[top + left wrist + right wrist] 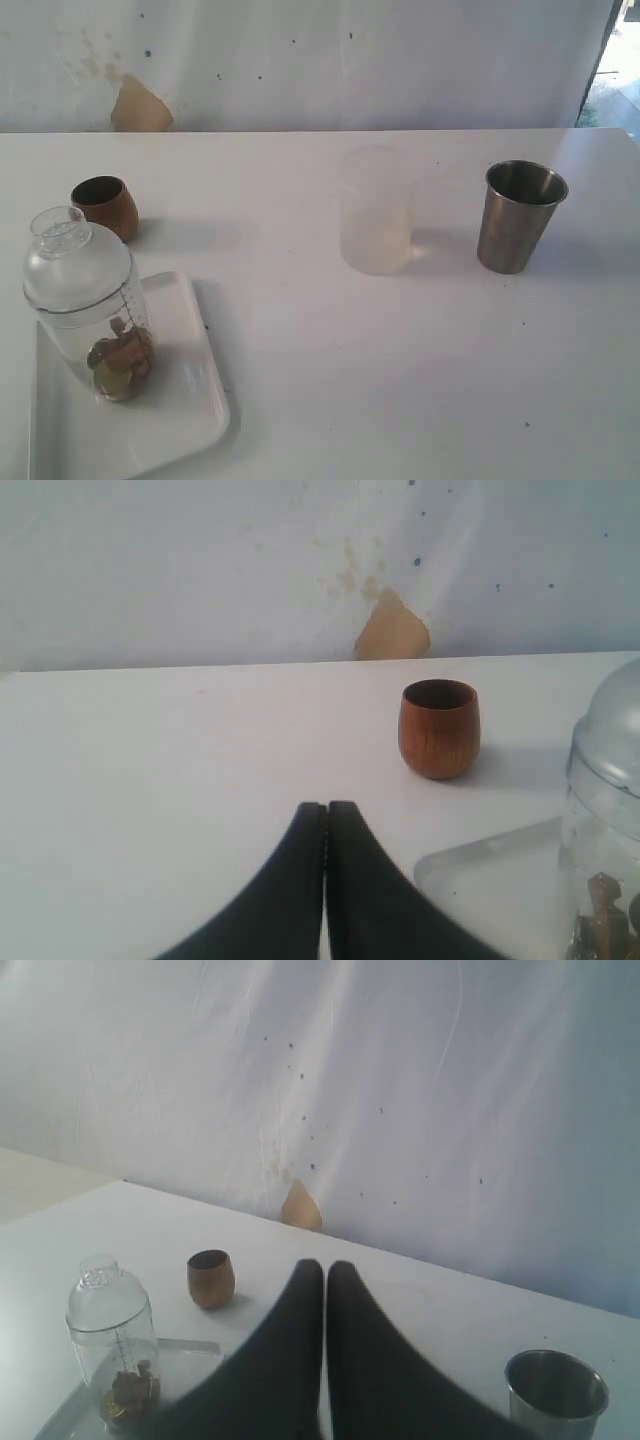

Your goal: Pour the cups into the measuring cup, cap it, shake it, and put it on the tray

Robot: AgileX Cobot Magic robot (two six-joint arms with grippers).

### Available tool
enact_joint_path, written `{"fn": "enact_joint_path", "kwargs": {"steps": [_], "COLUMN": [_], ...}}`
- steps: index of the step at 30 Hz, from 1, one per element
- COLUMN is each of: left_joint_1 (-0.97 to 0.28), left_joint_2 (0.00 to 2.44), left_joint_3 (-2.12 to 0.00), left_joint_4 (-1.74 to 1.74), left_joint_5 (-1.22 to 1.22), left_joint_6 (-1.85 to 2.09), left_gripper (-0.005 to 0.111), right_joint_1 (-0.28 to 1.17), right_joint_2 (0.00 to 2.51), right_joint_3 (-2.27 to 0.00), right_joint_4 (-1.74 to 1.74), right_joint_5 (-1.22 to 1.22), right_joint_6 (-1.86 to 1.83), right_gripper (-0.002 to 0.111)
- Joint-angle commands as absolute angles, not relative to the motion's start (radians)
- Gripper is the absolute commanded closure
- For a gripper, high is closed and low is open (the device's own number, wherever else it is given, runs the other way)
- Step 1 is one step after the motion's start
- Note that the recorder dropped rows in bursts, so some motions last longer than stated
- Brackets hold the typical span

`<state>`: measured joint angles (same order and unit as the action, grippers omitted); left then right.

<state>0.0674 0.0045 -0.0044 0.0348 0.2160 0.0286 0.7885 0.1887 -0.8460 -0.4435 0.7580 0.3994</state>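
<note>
The measuring cup (95,320) stands upright on the white tray (175,410) at the front left, with the dome cap (72,255) on it and brown and yellow bits at its bottom. Behind the tray sits the brown wooden cup (105,205). The frosted cup (376,215) stands mid-table and the steel tumbler (520,215) to its right. Neither arm shows in the exterior view. My left gripper (326,808) is shut and holds nothing, short of the wooden cup (439,728) and beside the tray (490,880). My right gripper (325,1268) is shut and holds nothing, raised well back from the capped measuring cup (112,1345) and tumbler (556,1392).
A white wall (320,60) with a tan patch (140,108) runs along the table's far edge. The white tabletop (400,360) stretches bare in front of the frosted cup and tumbler.
</note>
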Motion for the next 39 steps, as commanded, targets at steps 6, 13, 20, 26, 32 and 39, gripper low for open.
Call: {"fn": "enact_joint_path", "kwargs": {"steps": [6, 13, 20, 26, 32, 39], "left_joint_1": [0.069, 0.069, 0.069, 0.069, 0.069, 0.069], "left_joint_2": [0.0, 0.0, 0.0, 0.0, 0.0, 0.0], "left_joint_3": [0.0, 0.0, 0.0, 0.0, 0.0, 0.0], "left_joint_4": [0.037, 0.037, 0.037, 0.037, 0.037, 0.037], "left_joint_5": [0.211, 0.211, 0.211, 0.211, 0.211, 0.211], "left_joint_6": [0.027, 0.027, 0.027, 0.027, 0.027, 0.027], "left_gripper": [0.106, 0.106, 0.106, 0.106, 0.106, 0.106], "right_joint_1": [0.785, 0.778, 0.689, 0.554, 0.374, 0.198], "right_joint_2": [0.116, 0.112, 0.09, 0.037, 0.0, 0.0], "right_joint_3": [-0.842, -0.82, -0.722, -0.619, -0.507, -0.406], "right_joint_4": [-0.441, -0.441, -0.421, -0.295, -0.133, 0.079], "right_joint_5": [0.763, 0.765, 0.76, 0.689, 0.443, 0.238], "right_joint_6": [0.401, 0.401, 0.399, 0.18, 0.015, -0.162], "right_gripper": [0.107, 0.107, 0.107, 0.107, 0.107, 0.108]}}
